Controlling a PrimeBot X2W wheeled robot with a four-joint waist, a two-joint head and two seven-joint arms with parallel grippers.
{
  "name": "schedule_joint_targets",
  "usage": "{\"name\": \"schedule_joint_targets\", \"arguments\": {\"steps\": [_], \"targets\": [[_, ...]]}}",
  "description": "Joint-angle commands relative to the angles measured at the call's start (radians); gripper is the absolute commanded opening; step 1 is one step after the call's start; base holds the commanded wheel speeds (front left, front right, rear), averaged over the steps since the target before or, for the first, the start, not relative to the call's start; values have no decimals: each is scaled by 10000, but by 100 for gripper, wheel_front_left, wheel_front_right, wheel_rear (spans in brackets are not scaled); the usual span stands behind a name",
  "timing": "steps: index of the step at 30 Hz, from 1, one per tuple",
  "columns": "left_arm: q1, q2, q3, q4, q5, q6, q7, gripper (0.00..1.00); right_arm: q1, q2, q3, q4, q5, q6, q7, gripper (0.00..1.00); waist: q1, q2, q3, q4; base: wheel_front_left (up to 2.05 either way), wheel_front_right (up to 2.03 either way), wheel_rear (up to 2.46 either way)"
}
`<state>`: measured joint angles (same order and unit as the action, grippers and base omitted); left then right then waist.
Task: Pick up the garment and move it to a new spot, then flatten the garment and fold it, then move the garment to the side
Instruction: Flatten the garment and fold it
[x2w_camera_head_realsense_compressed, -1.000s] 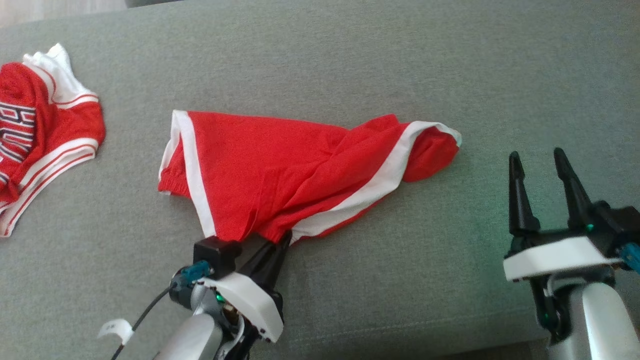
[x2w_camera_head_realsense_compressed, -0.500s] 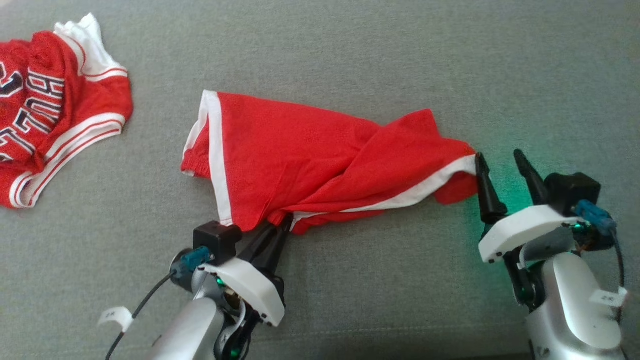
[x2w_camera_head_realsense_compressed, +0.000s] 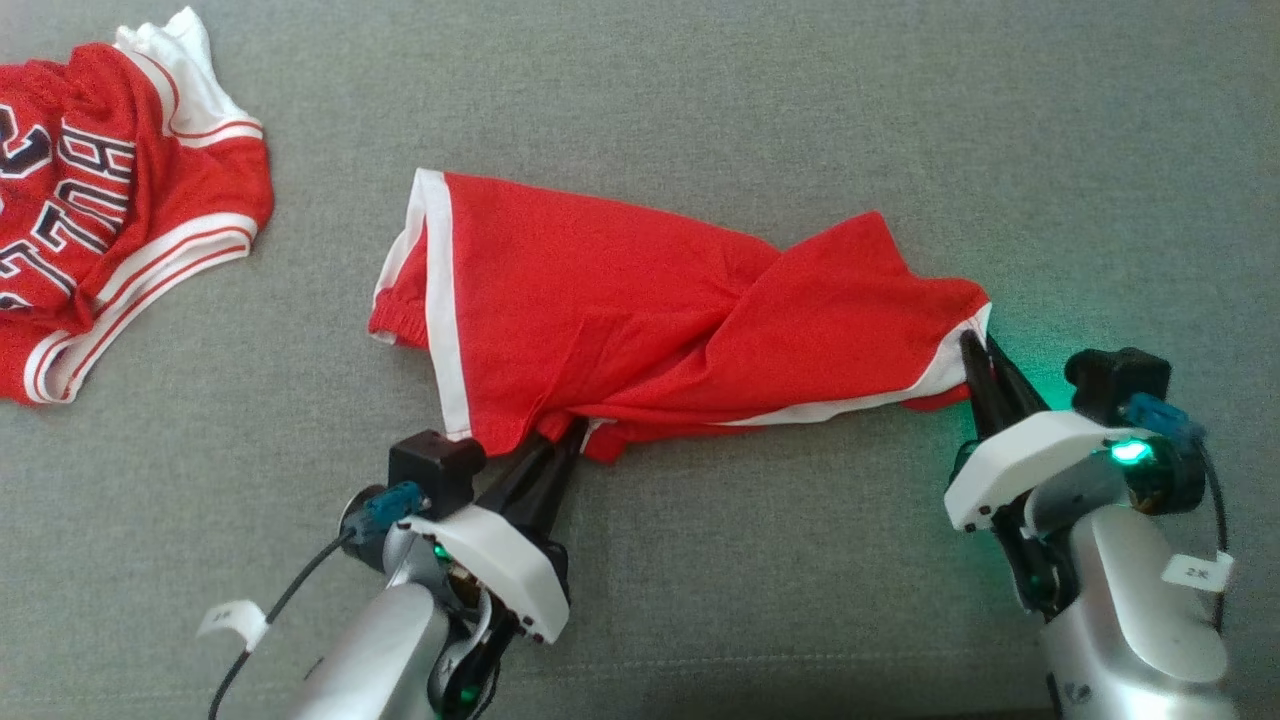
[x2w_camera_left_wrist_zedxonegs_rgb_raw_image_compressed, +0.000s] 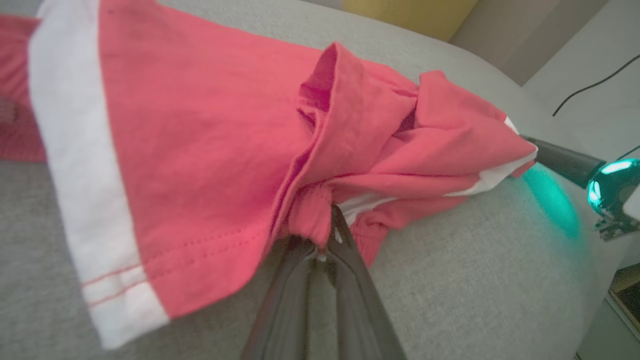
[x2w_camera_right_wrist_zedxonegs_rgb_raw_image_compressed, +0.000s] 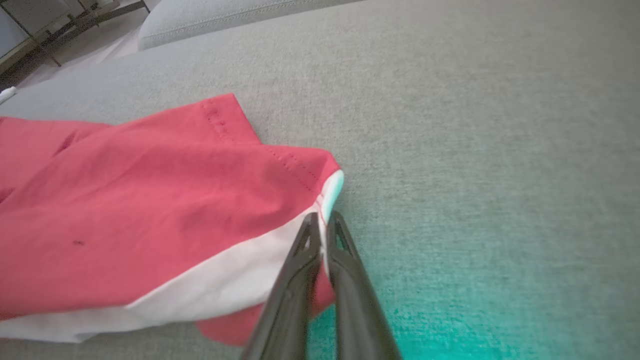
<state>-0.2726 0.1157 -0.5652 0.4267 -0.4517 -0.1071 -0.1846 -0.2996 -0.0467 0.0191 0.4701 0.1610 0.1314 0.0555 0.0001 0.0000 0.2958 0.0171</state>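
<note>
Currently, head view: the garment (x2w_camera_head_realsense_compressed: 640, 310), red shorts with white side bands, lies on the grey cushion (x2w_camera_head_realsense_compressed: 800, 100). It is twisted through its middle and sits well apart from a lettered red jersey (x2w_camera_head_realsense_compressed: 110, 200) at far left. My left gripper (x2w_camera_head_realsense_compressed: 565, 440) is clenched on the near hem. My right gripper (x2w_camera_head_realsense_compressed: 975, 350) is pinched onto the white-banded corner at the garment's right end.

Left wrist view: the left gripper (x2w_camera_left_wrist_zedxonegs_rgb_raw_image_compressed: 327, 235) has its fingers meeting on a gathered wad of the garment (x2w_camera_left_wrist_zedxonegs_rgb_raw_image_compressed: 200, 150). Folds pile up toward the right gripper (x2w_camera_left_wrist_zedxonegs_rgb_raw_image_compressed: 560, 157) at the far end.

Right wrist view: the right gripper (x2w_camera_right_wrist_zedxonegs_rgb_raw_image_compressed: 322, 222) is closed with the white edge of the garment (x2w_camera_right_wrist_zedxonegs_rgb_raw_image_compressed: 150, 210) between its fingers. The cloth rests on the cushion, not lifted.

Judgement: both corners are secured for flattening, but the twist is not out. I cannot tell whether this is the new spot. Folding and moving aside are left.
</note>
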Motion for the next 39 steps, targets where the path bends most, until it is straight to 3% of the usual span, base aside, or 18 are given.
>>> {"name": "schedule_joint_targets", "arguments": {"steps": [1,6,12,21,28,34,39], "targets": [[-261,159,275,-246,-70,-45,38,0,-139,-35,154,-268,88,-7,-144,0,-1,0,-40,-2,0,0,0],[-167,516,-17,-1184,-249,-110,909,0,6,-35,-199,-885,314,-7,-553,0,-1,0,-335,39,0,0,0],[-33,1254,165,-3454,-577,-34,1967,0,-22,-35,-378,-2144,1283,-7,-301,0,-1,0,-923,-17,0,0,0],[-712,2080,1330,-5925,-788,673,2854,0,-553,-35,-731,-4337,1618,-7,101,0,-1,0,-1769,6,0,0,0],[-2081,2265,2223,-6487,-573,1186,2893,0,-1127,-35,-870,-6098,1618,-7,337,0,-1,0,-2276,13,0,0,0],[-2790,2374,2608,-6552,-505,1348,2898,0,-1313,-35,-1031,-6796,1526,-7,555,0,-1,0,-2394,24,0,0,0],[-3302,2228,2684,-5856,-691,1226,2736,0,-1663,-36,-1035,-6646,1509,-7,860,0,-1,0,-2215,43,0,0,0]]}}
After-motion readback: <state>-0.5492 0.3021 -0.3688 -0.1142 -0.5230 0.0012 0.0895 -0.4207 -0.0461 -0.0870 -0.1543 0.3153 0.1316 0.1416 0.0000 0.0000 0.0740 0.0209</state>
